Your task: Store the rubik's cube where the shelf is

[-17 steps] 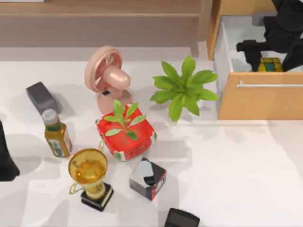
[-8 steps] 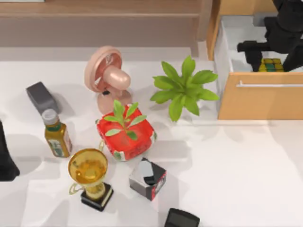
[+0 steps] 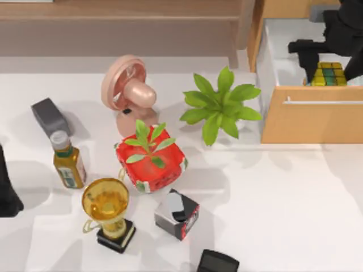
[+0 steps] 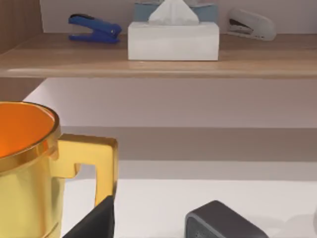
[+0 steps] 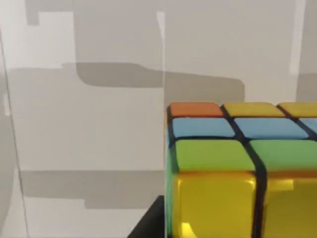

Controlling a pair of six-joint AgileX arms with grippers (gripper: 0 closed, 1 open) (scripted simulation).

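right gripper (image 3: 328, 56) over rubik's cube (image 3: 328, 74) in drawer (image 3: 311, 120); fingers' state unclear.

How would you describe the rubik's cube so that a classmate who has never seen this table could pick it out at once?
Start at the light wooden drawer cabinet at the table's right side, whose drawer stands pulled open. Inside the drawer, under the right gripper, lies the rubik's cube. It is the only small cube with grids of yellow and green squares, unlike the black, silver and red box near the table's front.
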